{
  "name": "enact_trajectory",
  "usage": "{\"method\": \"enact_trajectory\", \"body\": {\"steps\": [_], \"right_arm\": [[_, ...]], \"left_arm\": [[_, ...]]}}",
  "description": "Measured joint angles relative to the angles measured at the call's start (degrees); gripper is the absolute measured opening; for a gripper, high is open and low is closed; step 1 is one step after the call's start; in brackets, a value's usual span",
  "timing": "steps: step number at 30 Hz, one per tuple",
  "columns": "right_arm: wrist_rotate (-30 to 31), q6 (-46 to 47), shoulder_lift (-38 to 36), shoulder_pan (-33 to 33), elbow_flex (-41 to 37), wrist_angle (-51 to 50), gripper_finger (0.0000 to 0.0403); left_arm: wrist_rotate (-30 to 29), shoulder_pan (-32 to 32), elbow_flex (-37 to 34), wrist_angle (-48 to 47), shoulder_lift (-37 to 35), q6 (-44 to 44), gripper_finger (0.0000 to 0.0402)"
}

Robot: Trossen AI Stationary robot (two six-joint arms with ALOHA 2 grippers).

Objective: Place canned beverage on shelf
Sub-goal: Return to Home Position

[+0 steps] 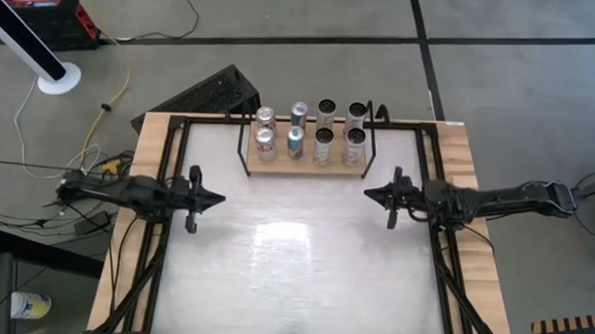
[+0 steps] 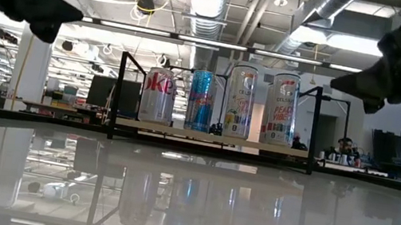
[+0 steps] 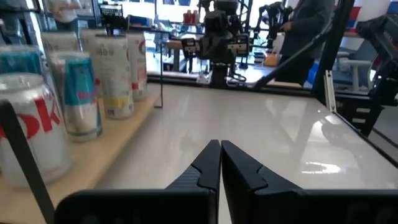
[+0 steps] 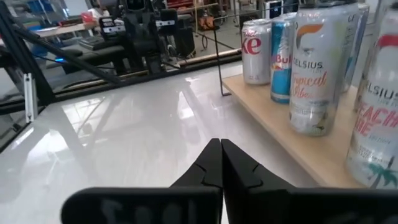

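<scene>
Both grippers fully closed, fingers pressed together, nothing held. My left gripper [image 1: 218, 197] hangs above the table [image 1: 303, 281] on its left side, my right gripper [image 1: 369, 193] on its right, tips facing each other, both well clear of the shelf [image 1: 307, 169]. The shelf sits centred along the table's far edge. Eight cans stand upright on it in two rows of four: silver red-lettered pair [image 1: 266, 139], blue pair [image 1: 295, 140], white-yellow pair [image 1: 323, 144], white-pink pair [image 1: 355, 143].
</scene>
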Motion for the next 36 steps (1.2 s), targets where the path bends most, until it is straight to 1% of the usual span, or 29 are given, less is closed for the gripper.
{"method": "enact_trajectory", "body": {"steps": [5, 9, 12, 15, 19, 23, 26, 36], "right_arm": [[-0.01, -0.11, -2.88, 0.02, -4.30, 3.73, 0.0041], [0.00, -0.25, -4.36, 0.06, -4.35, 2.67, 0.0035], [-0.03, -2.76, -4.37, 0.04, -4.37, 2.43, 0.0023], [-0.02, -4.98, -4.34, -0.04, -4.37, 0.61, 0.0019], [1.04, -3.79, -3.78, -0.61, -4.40, -0.41, 0.0042], [1.06, -3.68, -3.72, -0.86, -4.42, -0.87, 0.0063], [1.08, -3.66, -3.72, -0.86, -4.43, -1.64, 0.0066], [1.10, -3.66, -3.72, -0.86, -4.48, -1.63, 0.0067]], "left_arm": [[0.00, 0.00, -2.07, 0.40, -0.01, -2.17, 0.0000], [1.39, 0.00, -3.86, 5.05, 0.47, -2.65, 0.0000], [3.50, 0.00, -3.92, 5.39, 0.57, -2.56, 0.0000], [4.23, 0.00, -3.95, 5.27, 0.63, -2.69, 0.0000], [4.34, 0.00, -3.97, 5.31, 0.63, -2.34, 0.0000], [4.40, 0.00, -3.99, 5.31, 0.63, 0.76, 0.0000], [4.40, 0.00, -3.99, 5.31, 0.63, 2.05, 0.0000], [4.43, 0.00, -4.08, 5.31, 0.63, 2.08, 0.0000]]}}
